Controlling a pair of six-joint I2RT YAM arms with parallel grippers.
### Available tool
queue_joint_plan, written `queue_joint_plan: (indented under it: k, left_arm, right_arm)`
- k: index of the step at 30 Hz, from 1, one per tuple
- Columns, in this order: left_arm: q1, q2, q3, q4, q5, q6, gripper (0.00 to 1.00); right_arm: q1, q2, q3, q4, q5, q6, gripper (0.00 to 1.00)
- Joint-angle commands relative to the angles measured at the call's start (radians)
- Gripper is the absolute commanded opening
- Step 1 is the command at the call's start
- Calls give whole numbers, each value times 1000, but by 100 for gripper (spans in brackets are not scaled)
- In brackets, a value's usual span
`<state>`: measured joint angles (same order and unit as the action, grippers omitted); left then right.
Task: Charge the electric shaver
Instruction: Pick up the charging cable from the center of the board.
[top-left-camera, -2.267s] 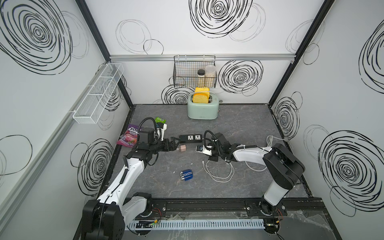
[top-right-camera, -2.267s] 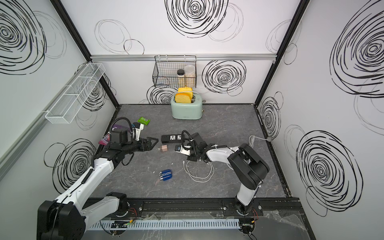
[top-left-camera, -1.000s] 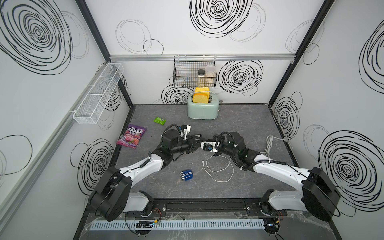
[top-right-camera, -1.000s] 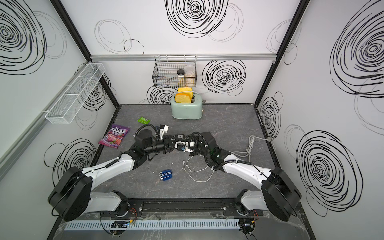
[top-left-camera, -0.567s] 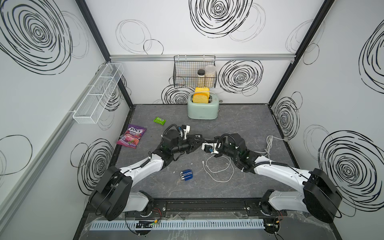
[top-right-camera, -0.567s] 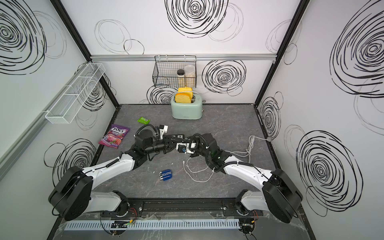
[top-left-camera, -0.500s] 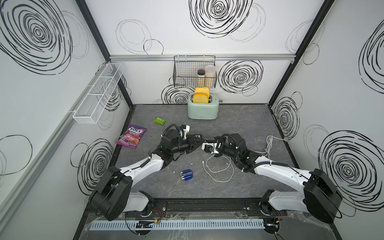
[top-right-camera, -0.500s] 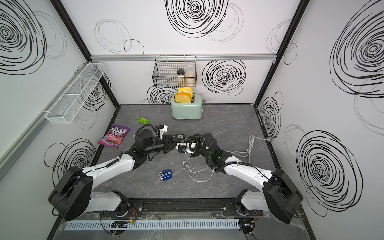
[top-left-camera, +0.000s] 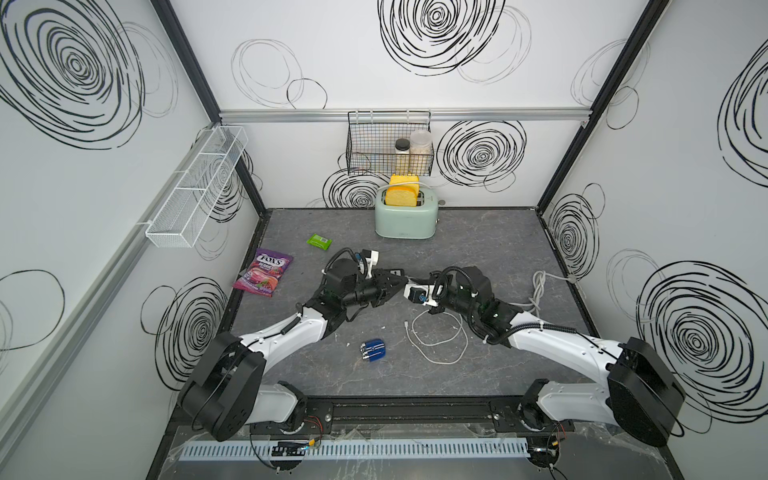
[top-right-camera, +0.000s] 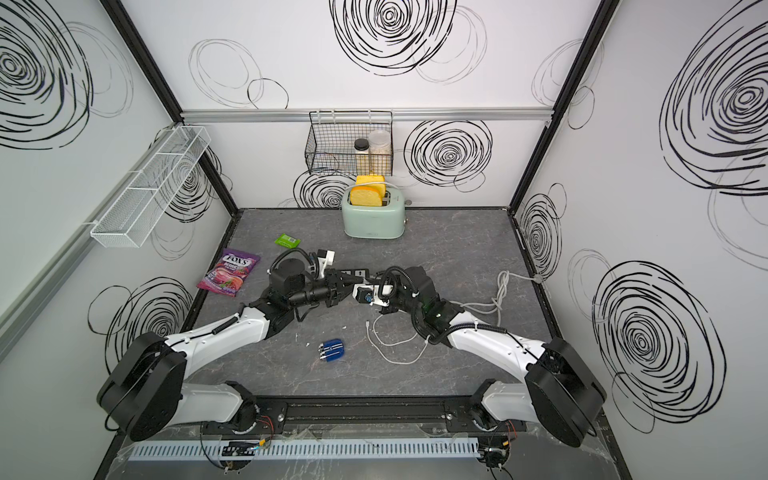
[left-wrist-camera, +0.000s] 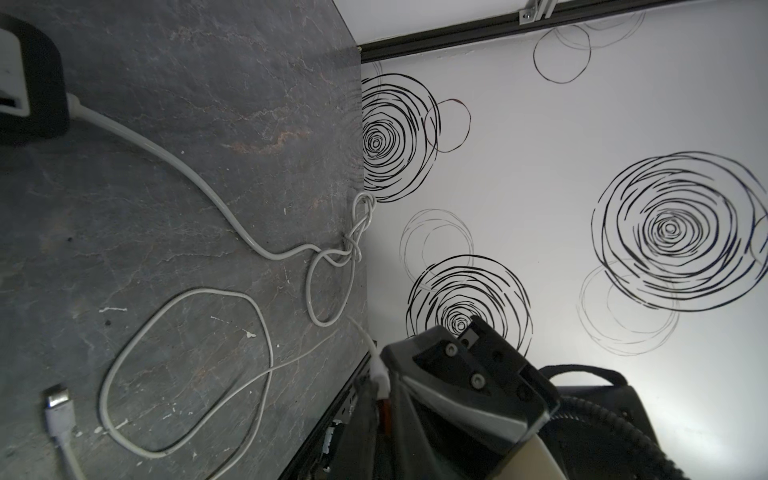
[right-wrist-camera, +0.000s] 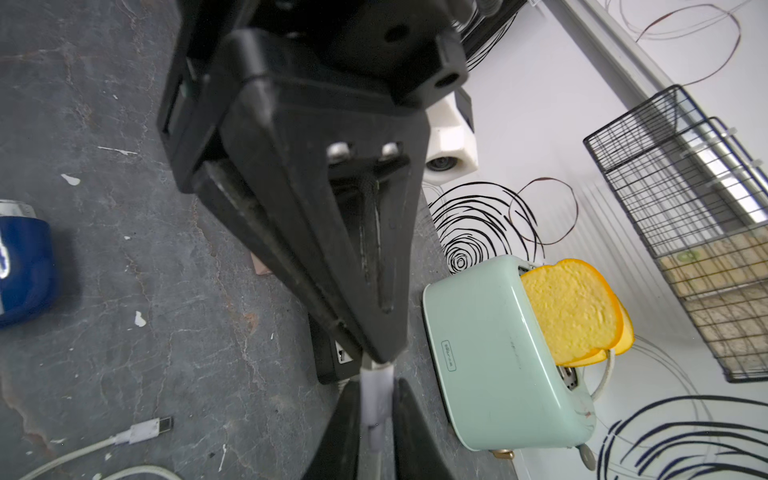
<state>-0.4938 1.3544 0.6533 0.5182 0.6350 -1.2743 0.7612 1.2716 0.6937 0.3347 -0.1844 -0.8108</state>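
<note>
Status: charging is not yet established. The shaver (top-left-camera: 373, 351) lies on the table (top-left-camera: 478, 249), nearer the arm bases and well apart from both grippers, with nothing connected to it. The cable (top-left-camera: 441, 360) is looped on the table just beside it, and its small connector (right-wrist-camera: 143, 431) lies free. The plug (right-wrist-camera: 376, 411) at the cable's other end is raised above the table between the two arms, close to the power strip (top-right-camera: 356, 272). The left gripper (right-wrist-camera: 375, 355) is closed, its tips pinching the end of that plug. The right gripper (right-wrist-camera: 376, 388) has a finger on either side of the plug body (whether they press on it cannot be told from the wrist view). Judged from this layout, every connection remains to be made: plug to power, small connector to shaver. A pinkish block (right-wrist-camera: 259, 266), mostly hidden behind the left gripper, lies on the table; its role cannot be confirmed.
</note>
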Motion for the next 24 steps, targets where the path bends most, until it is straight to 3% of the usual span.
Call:
queue_joint_plan:
  k: [1, 4, 7, 14, 24]
  left_arm:
    - [24, 12, 13, 16, 43, 65, 0]
    - [46, 12, 46, -67, 74, 175, 0]
    - [59, 9, 76, -107, 114, 270, 0]
    - [79, 18, 122, -132, 164, 334, 0]
    - [80, 31, 126, -122, 164, 319, 0]
  right_arm:
    - [-56, -20, 60, -78, -120, 113, 29]
    - [-123, -31, 78, -136, -224, 161, 37]
    - [-182, -39, 79, -156, -324, 207, 39]
    - [-193, -14, 84, -173, -485, 224, 38]
    - [-109, -23, -28, 83, -344, 316, 30]
